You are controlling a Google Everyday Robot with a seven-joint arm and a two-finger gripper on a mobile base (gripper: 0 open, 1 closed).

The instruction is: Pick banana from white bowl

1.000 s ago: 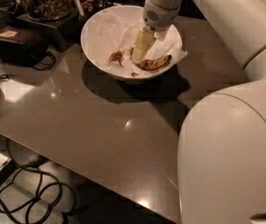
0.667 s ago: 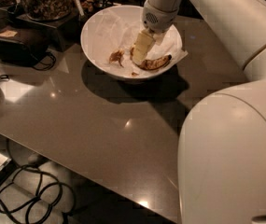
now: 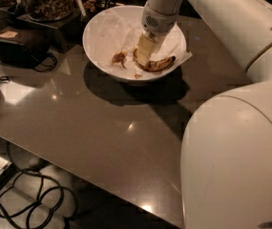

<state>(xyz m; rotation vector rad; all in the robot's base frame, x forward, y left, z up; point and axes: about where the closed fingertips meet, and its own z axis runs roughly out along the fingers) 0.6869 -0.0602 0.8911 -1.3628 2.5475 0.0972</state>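
Banana (image 3: 158,64) lies left-to-right in the near-right of the bowl (image 3: 91,24) by the table's (image 3: 102,128) far edge, gripper (image 3: 143,57) sitting right over its left end, can't tell if it's clamped on tbh.

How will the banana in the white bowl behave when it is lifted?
Probably soft and easily squashed: the banana is heavily browned. It may tilt, since the end effector, down inside the bowl, is at one end.

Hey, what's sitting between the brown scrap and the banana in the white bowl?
In the camera view, only the paper liner lies between the brown scrap and the banana; the gripper is down inside the white bowl at one end of the banana.
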